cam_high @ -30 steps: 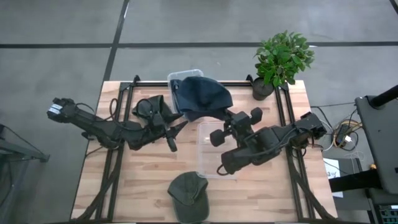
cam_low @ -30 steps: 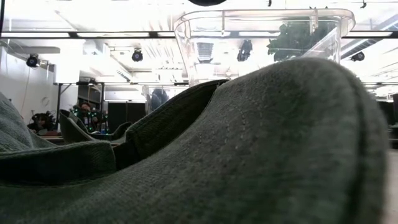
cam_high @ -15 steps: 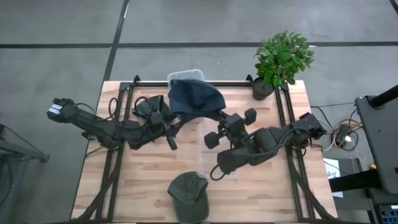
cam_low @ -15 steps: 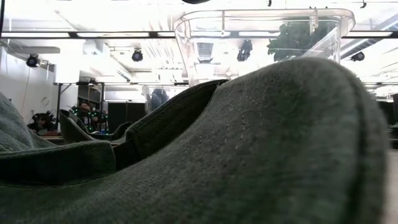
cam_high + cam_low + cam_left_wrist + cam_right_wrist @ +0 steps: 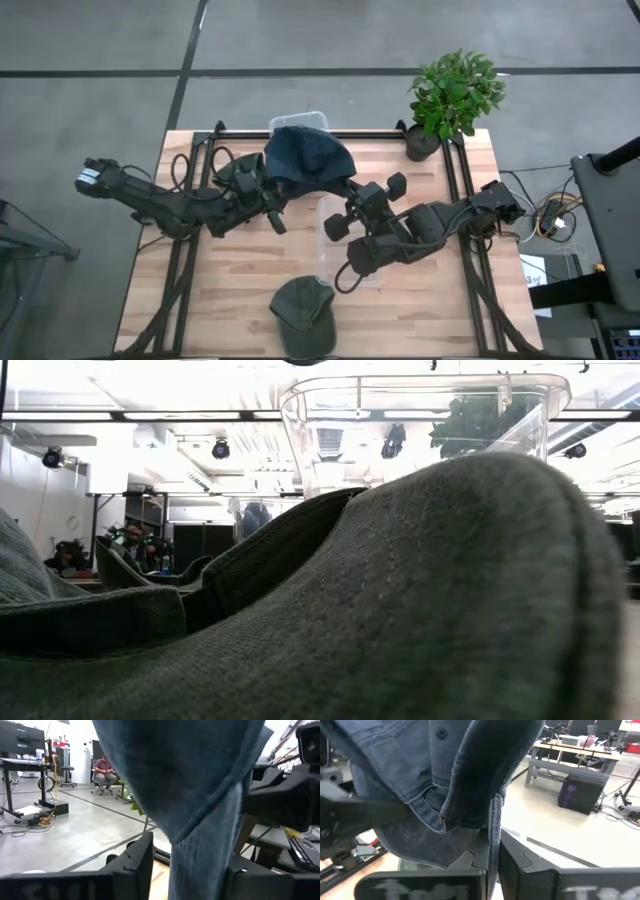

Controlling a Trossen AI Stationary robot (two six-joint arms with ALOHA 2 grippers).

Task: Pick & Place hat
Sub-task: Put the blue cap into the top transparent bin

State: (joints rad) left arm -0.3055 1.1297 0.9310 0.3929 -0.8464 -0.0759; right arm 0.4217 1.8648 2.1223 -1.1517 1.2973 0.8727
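Blue hat [image 5: 305,158], pinched by the right end effector, has shifted left.

Hat [image 5: 305,160]: between left gripper [image 5: 268,190] and right gripper [image 5: 352,195], over bin [image 5: 298,122]. Second hat [image 5: 305,315]: table's [image 5: 230,290] near edge, well apart from both grippers. Plant [image 5: 452,95]: far corner beyond right gripper.

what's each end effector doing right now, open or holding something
Left end effector: still partly open, closing on the blue hat.
Right end effector: shut on the same blue hat.
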